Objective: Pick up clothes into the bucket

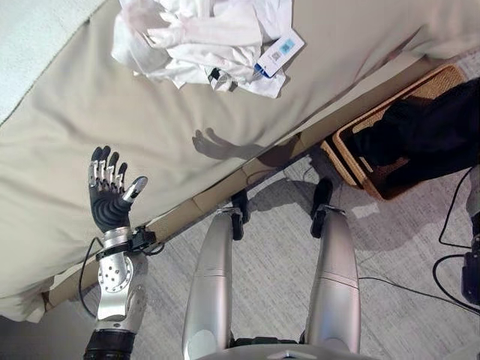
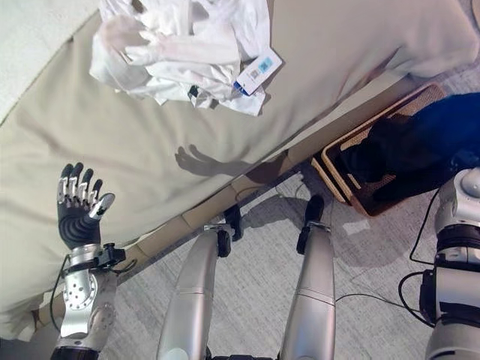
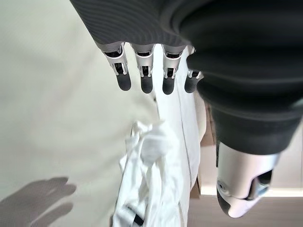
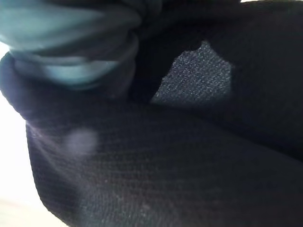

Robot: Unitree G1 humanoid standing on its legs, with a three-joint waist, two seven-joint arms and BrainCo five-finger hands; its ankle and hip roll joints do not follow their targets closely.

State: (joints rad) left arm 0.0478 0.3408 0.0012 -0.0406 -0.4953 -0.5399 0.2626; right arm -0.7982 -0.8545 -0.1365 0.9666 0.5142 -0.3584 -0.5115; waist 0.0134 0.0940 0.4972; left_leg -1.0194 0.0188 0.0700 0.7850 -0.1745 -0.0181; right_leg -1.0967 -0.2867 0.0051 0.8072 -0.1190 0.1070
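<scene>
While left robot hand [image 1: 111, 196] hovers open, white clothes [image 1: 206, 41] beyond

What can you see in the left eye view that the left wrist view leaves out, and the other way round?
Left eye view alone: the woven basket on the floor with dark clothing draped over it, and the whole left hand raised above the beige bed cover. Left wrist view alone: the fingertips straight, seen close. Shared: the white garment on that cover.

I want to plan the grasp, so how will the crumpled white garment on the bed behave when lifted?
The white garment lies bunched in soft folds on the bed, so it probably drapes limply and hangs in loose ends. It looks thin, likely light. Its paper tag may dangle. The left hand hovers open, apart from it.
</scene>
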